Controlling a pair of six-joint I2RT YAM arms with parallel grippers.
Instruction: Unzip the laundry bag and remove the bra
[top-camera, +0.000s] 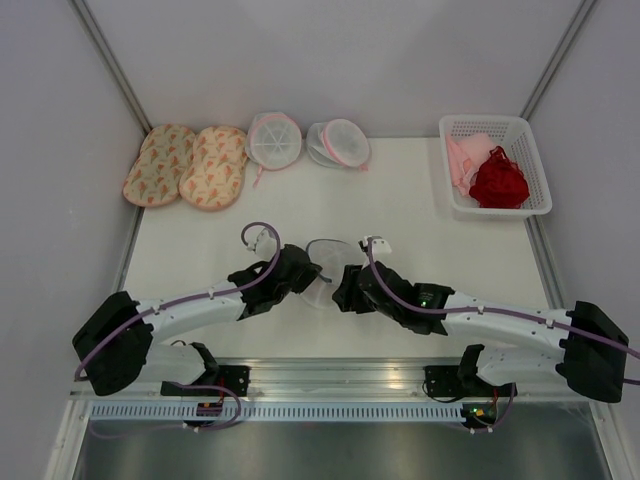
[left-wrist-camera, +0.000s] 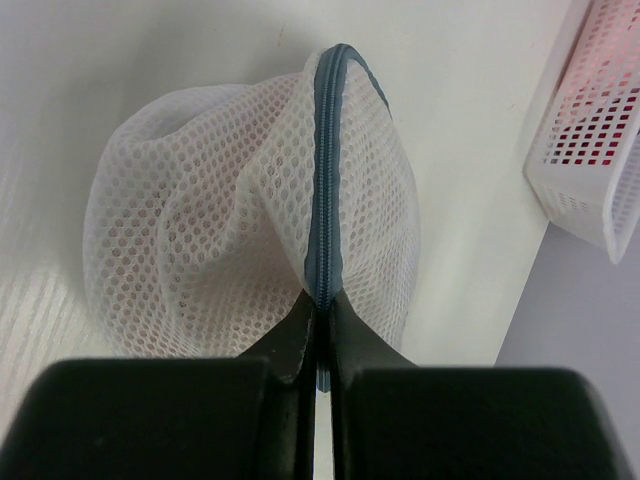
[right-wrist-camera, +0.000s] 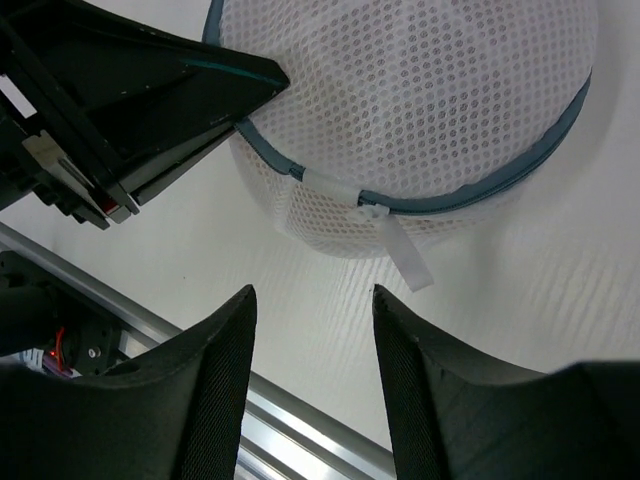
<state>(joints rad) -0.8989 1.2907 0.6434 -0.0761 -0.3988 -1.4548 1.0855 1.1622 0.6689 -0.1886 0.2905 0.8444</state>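
The laundry bag (top-camera: 322, 262), a domed white mesh pouch with a grey zipper rim, sits on the table between both grippers. My left gripper (left-wrist-camera: 322, 300) is shut on the bag's zipper rim (left-wrist-camera: 328, 170), pinching it upright. In the right wrist view the bag (right-wrist-camera: 420, 110) lies ahead, with its white zipper tab (right-wrist-camera: 405, 255) hanging toward my right gripper (right-wrist-camera: 312, 295). That gripper is open, a little short of the tab, with only bare table between its fingers. The left gripper's fingers (right-wrist-camera: 230, 85) clamp the rim at the upper left. The bra is hidden; only a faint pinkish tint shows through the mesh.
A white basket (top-camera: 530, 150) at the back right holds a dark red garment (top-camera: 498, 180) and pale pink cloth (top-camera: 466, 160). Two pink-trimmed mesh pouches (top-camera: 273, 138) (top-camera: 338, 143) and two patterned pads (top-camera: 185, 165) lie along the back. A metal rail (top-camera: 330, 375) borders the near edge.
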